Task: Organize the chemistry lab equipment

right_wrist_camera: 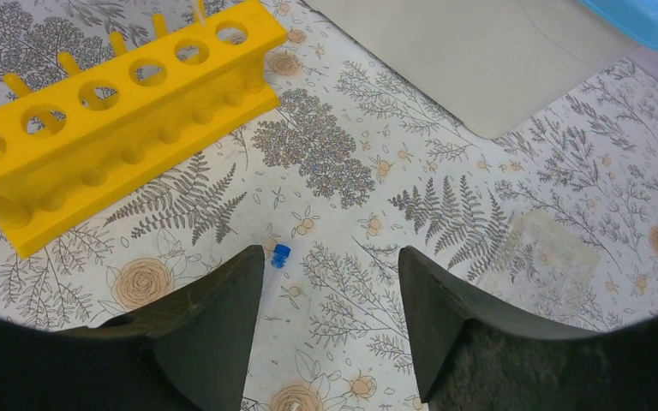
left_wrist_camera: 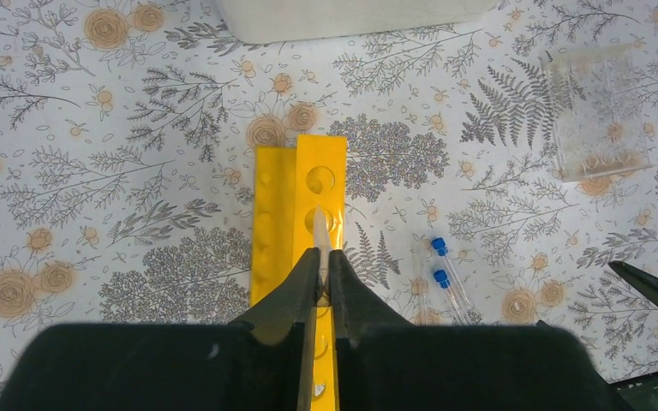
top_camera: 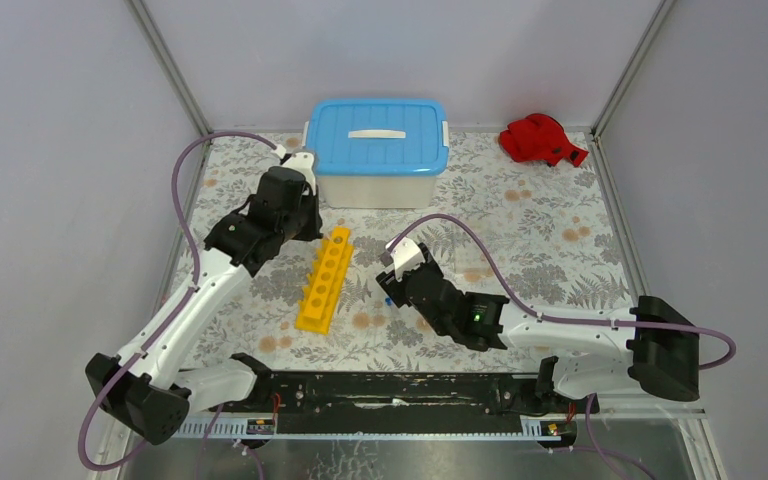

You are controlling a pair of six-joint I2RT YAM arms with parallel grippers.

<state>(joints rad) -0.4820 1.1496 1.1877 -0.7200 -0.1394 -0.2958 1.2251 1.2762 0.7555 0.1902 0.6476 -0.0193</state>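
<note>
The yellow test-tube rack (top_camera: 325, 278) lies on the floral table, left of centre. My left gripper (left_wrist_camera: 325, 257) is shut on a thin clear tube (left_wrist_camera: 320, 229), held over the rack (left_wrist_camera: 321, 167) with its tip by the second hole. Two blue-capped tubes (left_wrist_camera: 439, 264) lie flat to the right of the rack. My right gripper (right_wrist_camera: 330, 265) is open well above the table. One blue-capped tube (right_wrist_camera: 279, 257) lies below its left finger, untouched. The rack (right_wrist_camera: 120, 103) is up and to the left of it.
The white tub with a blue lid (top_camera: 378, 150) stands behind the rack. A red cloth (top_camera: 540, 140) lies at the back right. A clear plastic block (left_wrist_camera: 595, 116) rests on the table right of the tubes. My right gripper (top_camera: 392, 280) is close to the rack's right side.
</note>
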